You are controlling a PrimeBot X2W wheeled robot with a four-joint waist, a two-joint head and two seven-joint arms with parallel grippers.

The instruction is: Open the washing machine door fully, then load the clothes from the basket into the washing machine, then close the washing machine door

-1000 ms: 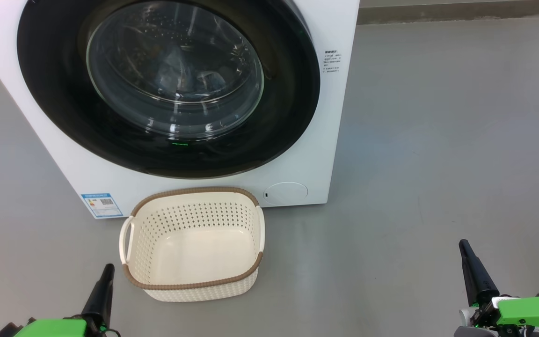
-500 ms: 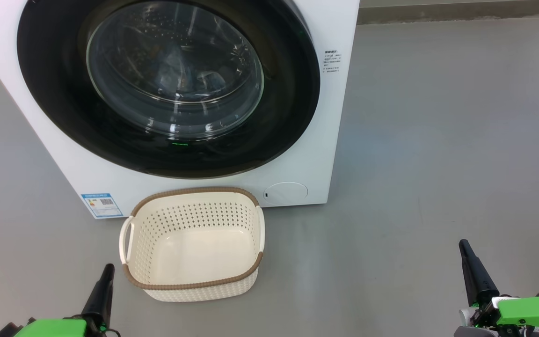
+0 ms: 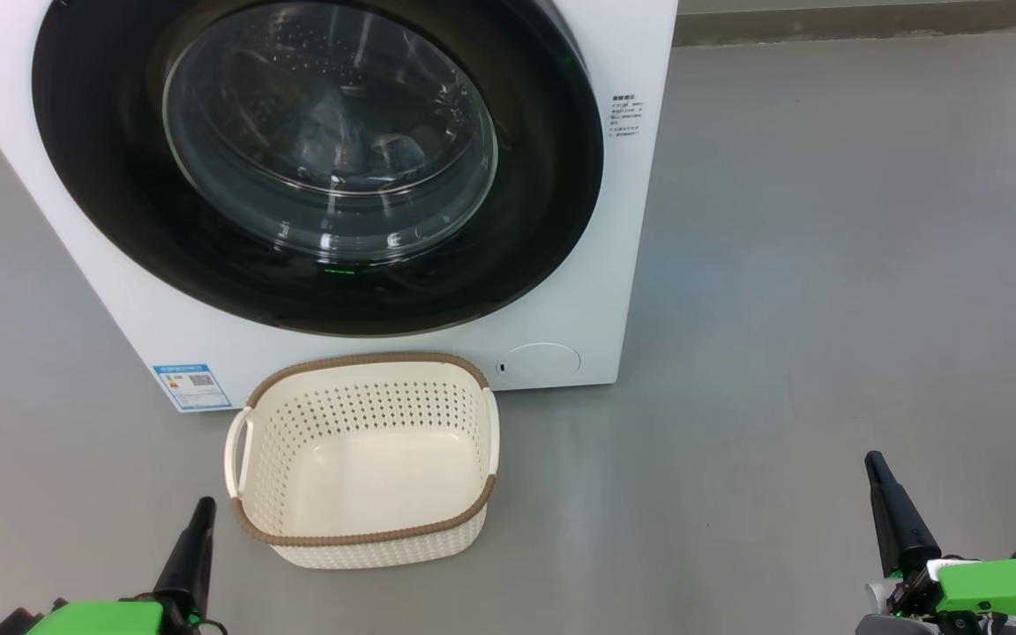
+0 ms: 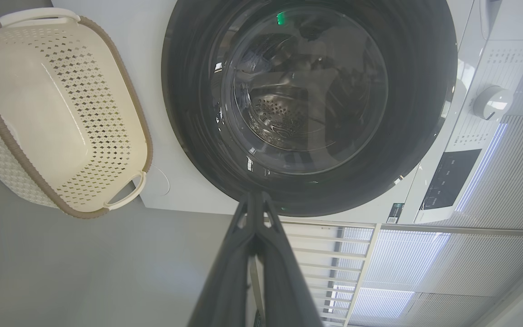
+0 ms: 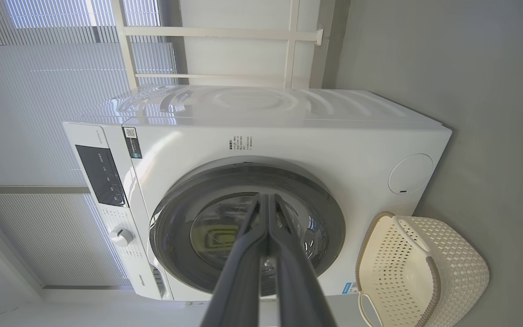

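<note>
Resting low in front of the washing machine (image 3: 623, 291), both grippers hold nothing. The left gripper (image 3: 204, 511) sits before the machine's left corner and the right gripper (image 3: 875, 467) lies well off past its right side. Each has its two dark fingers pressed together, as both wrist views confirm. The door (image 3: 318, 168) is shut, flat against the machine's front. The basket (image 3: 367, 536) stands on the floor (image 3: 781, 309) just in front of the machine, below the door, and it is bare inside. Behind the door's glass, in the drum (image 4: 275, 118), lie what are probably the clothes (image 3: 384, 145), a bluish heap blurred by reflections.

Judging by this, loading and closing look done. Should the door need another touch, it would likely handle as a stiff, fairly heavy disc swinging on a hinge. Its glossy black rim is slick for thin fingers and the bulging glass offers no purchase. The outer edge of the rim, on the latch side, seems the place to hook or push. The clothes would be soft, light and limp, best pinched at a bunched fold. The basket looks like light, rigid plastic, and its side handles (image 3: 238, 451) or brown rim give the surest hold.
</note>
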